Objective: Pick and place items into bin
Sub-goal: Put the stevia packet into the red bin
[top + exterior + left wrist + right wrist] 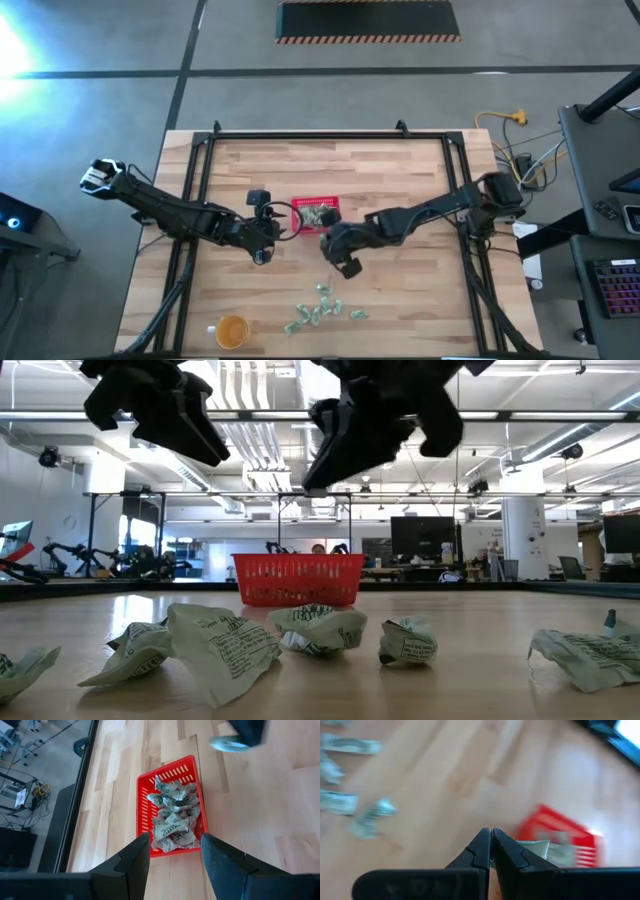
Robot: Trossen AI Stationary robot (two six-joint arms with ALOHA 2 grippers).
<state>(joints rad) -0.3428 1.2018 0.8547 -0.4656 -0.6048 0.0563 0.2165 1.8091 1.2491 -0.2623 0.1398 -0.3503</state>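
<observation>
We see the pale wooden plank counter (400,300) first, framed by black rails along its side and far edges. Both dark arms reach in over its middle. The left hand (262,245) hangs just beside the left side of the small square red plastic basket with meshed sides (330,205), its two fingers (134,860) spread apart with nothing between them; in its wrist view they frame the near rim of the basket (146,805). The right hand (345,262) hangs just toward the near edge from the basket, over bare wood; its fingers (482,847) are pressed together tip to tip, and they hold a pale green and white wrapped packet between them.

The basket stands near the counter's centre and is well filled with crinkly pale green and white wrapped packets (174,817). More of these packets (322,308) lie loose in a scattered cluster close to the near edge, well apart from the basket. A round orange cup (232,331) stands beside them toward the near left corner.
</observation>
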